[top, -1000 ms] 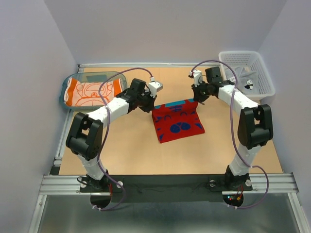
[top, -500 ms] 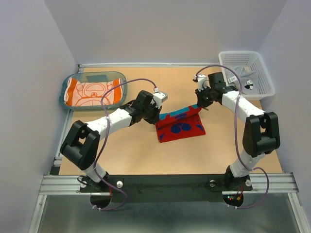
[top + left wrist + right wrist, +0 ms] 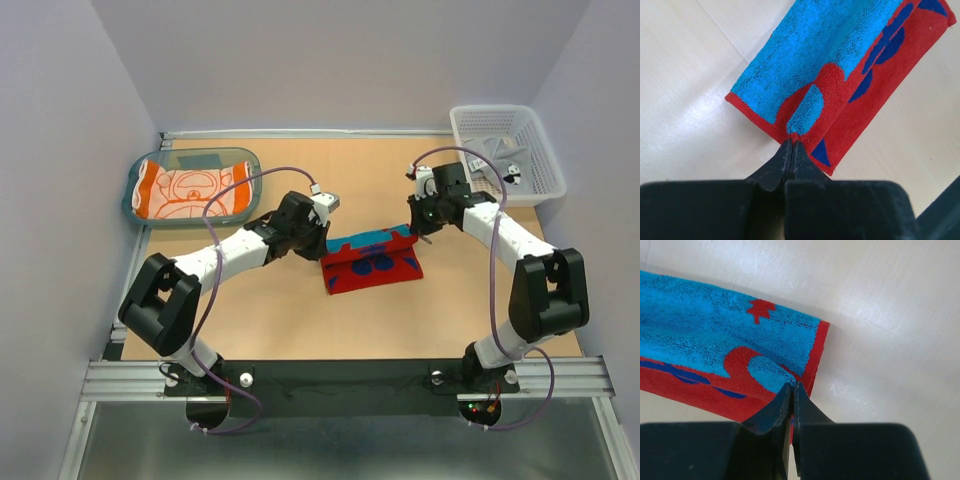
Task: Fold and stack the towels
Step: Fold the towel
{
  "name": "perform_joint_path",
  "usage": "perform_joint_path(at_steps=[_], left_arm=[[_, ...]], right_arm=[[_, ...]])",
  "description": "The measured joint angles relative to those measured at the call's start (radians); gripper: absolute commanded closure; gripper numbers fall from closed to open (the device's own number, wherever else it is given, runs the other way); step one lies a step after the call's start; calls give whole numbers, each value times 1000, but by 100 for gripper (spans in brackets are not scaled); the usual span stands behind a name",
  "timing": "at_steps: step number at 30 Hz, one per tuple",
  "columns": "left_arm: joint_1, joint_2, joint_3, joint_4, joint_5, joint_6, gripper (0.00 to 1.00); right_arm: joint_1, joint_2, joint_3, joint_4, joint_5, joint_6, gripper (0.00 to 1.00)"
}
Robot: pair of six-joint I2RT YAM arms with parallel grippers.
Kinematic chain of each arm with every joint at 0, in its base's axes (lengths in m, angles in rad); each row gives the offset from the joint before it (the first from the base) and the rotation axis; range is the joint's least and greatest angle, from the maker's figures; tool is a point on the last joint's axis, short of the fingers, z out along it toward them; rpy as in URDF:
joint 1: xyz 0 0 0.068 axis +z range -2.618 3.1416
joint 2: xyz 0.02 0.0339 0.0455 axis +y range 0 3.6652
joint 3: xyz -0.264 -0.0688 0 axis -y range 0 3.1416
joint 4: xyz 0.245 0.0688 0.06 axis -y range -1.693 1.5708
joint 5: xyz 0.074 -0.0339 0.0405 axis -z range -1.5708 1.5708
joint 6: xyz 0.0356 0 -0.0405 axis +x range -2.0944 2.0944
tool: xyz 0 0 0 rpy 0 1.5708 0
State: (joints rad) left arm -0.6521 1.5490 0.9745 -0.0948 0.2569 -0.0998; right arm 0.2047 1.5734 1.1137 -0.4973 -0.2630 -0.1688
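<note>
Left wrist view: my left fingers (image 3: pixel 791 146) are pressed together with no gap between them, pinching a small pucker at the edge of the red towel (image 3: pixel 875 85), whose blue underside is turned up. In the right wrist view my right fingers (image 3: pixel 792 389) are closed just as tightly on the other end of that same edge, beside the red border.

A second ago the red towel (image 3: pixel 370 262) lay spread as a wide, sloping panel, and I held its far edge up toward the back of the desk (image 3: pixel 280 320). Since then both arms have drawn that edge toward me. My left fingers (image 3: pixel 318 240) and right fingers (image 3: pixel 415 229) now sit lower and closer to the near side, and the towel has narrowed to a short band with a blue strip showing along its top. Its near edge has kept its place in the middle of the desk.

At the far left corner the teal tray (image 3: pixel 134 196) holds the orange towel (image 3: pixel 190 190), lying flat. At the far right the white mesh basket (image 3: pixel 505 111) holds a pale towel with dark marks (image 3: pixel 508 168), crumpled.
</note>
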Motion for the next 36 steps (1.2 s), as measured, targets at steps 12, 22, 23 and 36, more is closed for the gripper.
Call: perform_joint_path(at_steps=[12,22,23,36], left_arm=[[-36,-23,-17,-2,-2,-63,100],[-87,-23,-70,-2,-22,-94,100],[-88,-23,-70,-2,-24,-96,100],[-114,-17,-89,2,-31,-138,100]], right_arm=[[0,-50,-39,5,47,83,96],[0,-68,-133,2,58,190,96],[0,-68,-135,1,61,199,96],[0,-66,-150,3,77,284,96]])
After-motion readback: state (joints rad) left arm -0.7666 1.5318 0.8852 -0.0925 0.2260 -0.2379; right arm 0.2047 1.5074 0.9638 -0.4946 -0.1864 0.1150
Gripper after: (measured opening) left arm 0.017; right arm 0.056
